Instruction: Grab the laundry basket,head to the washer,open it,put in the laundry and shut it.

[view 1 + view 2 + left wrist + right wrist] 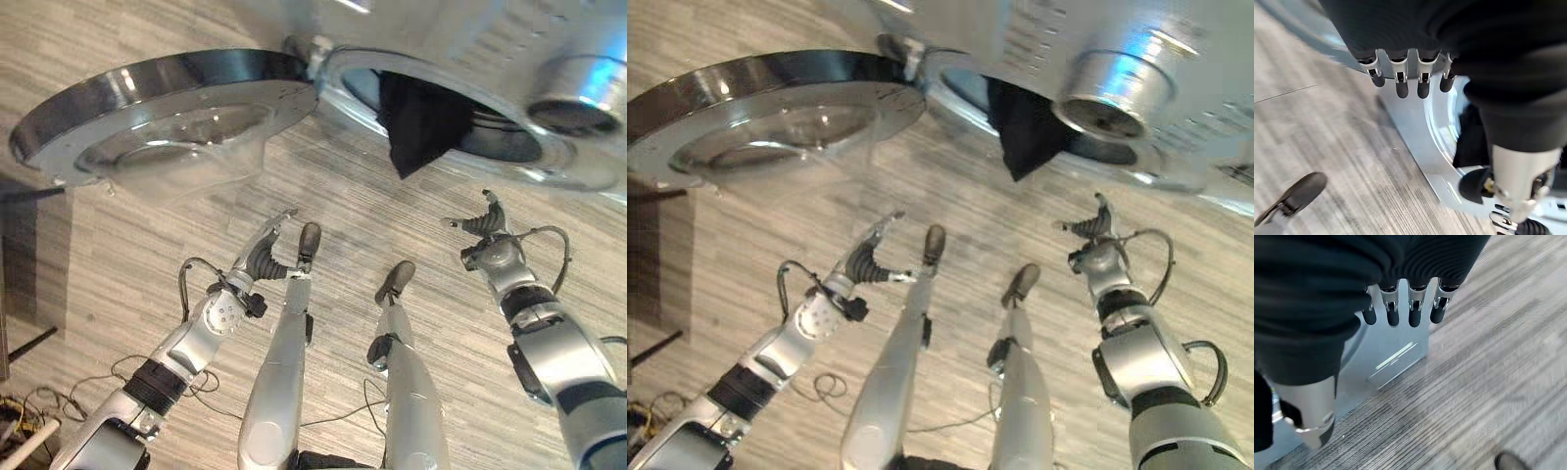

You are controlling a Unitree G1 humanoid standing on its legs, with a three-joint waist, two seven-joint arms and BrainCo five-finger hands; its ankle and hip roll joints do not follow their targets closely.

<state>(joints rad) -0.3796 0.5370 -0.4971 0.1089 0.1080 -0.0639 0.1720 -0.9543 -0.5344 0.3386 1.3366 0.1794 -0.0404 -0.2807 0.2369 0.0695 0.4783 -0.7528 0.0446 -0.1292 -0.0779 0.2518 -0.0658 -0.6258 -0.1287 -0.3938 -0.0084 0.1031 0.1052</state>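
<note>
Washer [549,59] ahead, round door [157,113] swung fully open to robot's left, hinged at drum opening's left edge. Dark laundry [421,122] hangs out over opening's lower rim, half in drum. Left hand [266,253] below door's edge, fingers straight, empty. Right hand [482,227] below opening's rim, relaxed, empty. Bare wood-pattern floor [147,235] between hands and washer.

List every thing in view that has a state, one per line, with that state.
washer door: swung fully open.
washer drum opening: uncovered, dark garment in it.
dark garment: hanging partly out over the opening's rim.
left hand: open, holding nothing.
right hand: open, holding nothing.
</note>
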